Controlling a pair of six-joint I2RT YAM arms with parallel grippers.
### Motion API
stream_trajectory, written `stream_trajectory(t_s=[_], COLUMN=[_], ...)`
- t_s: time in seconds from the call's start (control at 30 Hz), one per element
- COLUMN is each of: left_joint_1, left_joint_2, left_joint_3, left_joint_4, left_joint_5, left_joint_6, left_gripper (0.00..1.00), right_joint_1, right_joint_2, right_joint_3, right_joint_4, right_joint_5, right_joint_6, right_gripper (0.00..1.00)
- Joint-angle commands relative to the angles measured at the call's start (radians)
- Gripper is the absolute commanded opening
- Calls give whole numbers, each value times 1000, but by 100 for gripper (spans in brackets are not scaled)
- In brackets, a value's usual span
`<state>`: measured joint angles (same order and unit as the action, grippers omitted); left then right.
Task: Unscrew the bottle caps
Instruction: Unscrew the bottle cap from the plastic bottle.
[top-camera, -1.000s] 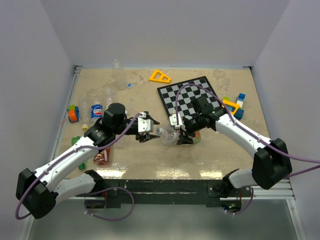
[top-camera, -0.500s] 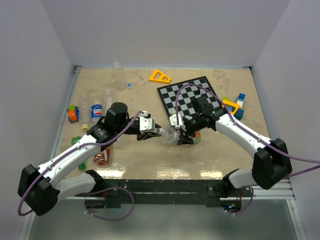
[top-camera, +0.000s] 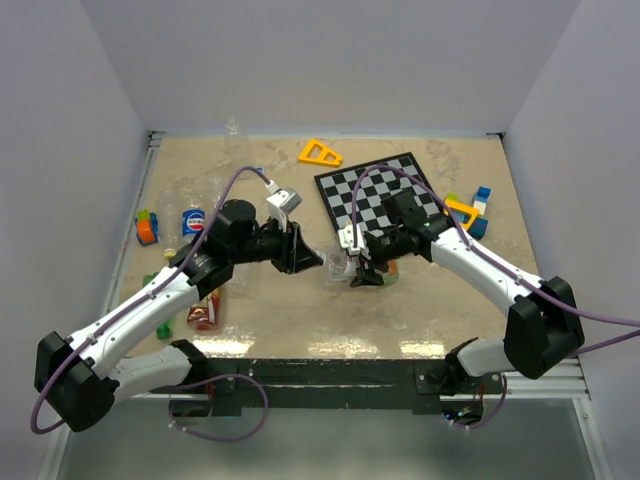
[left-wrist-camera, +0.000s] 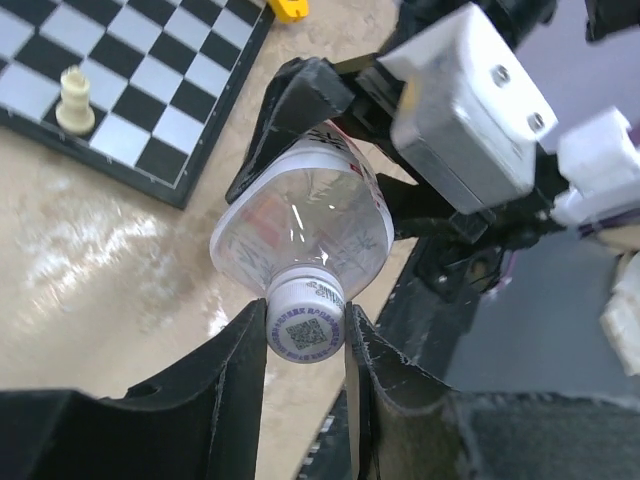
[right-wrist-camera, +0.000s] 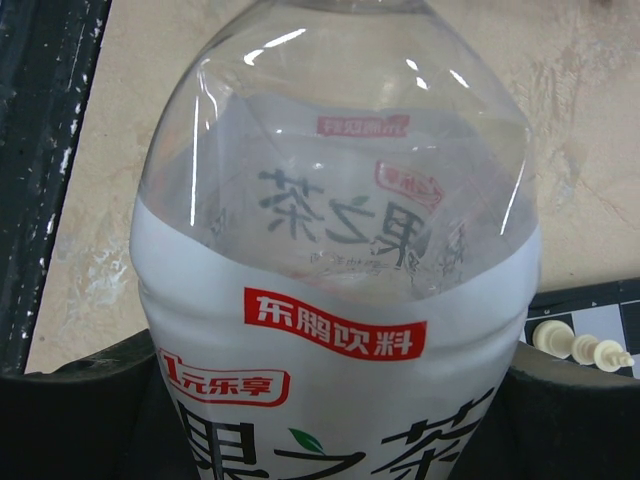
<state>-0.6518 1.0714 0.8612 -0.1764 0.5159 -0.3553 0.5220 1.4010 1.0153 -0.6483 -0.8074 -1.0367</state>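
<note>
Pinching the white cap (left-wrist-camera: 306, 322), my left jaws sit narrow on its sides; the bottle (left-wrist-camera: 305, 225) runs straight out from them into my right jaws, which clamp its labelled body, with the chessboard (left-wrist-camera: 120, 90) just beyond them.

Bottle (right-wrist-camera: 335, 300): clear upper body, white label below with red banners bearing white characters, dark green lettering and a small green leaf; its cap (left-wrist-camera: 305, 327) is white, with a dark square code pattern printed on top. Chessboard (top-camera: 385, 190), far right, has black and pale checks; chess piece (left-wrist-camera: 72, 100) is cream; table (top-camera: 260, 320) is mottled beige. Triangle (top-camera: 320, 152) at far side is yellow; at left, blue-labelled bottle (top-camera: 193, 221) and, nearer, red-and-yellow-labelled bottle (top-camera: 205, 312).
</note>
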Motion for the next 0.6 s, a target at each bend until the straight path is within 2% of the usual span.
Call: stream_trajectory(t_s=[0.0,0.3,0.57], left_joint_1=[11,12,27], left_joint_2=[-5,33,44], left_joint_3=[73,150,142], left_joint_4=[-77,-244,-245], left_joint_5=[-145,-194,-81], left_joint_6=[-376,-571,-746], left_gripper=[0,0,0], right_joint_1=[0,1,0], right_joint_2=[-14,-19,-17], right_joint_3=[5,5,3], right_joint_4=[-28,-25,-22], right_joint_5=[8,10,11], right_joint_6=[-33,-26,-26], right_gripper=[8,9,8])
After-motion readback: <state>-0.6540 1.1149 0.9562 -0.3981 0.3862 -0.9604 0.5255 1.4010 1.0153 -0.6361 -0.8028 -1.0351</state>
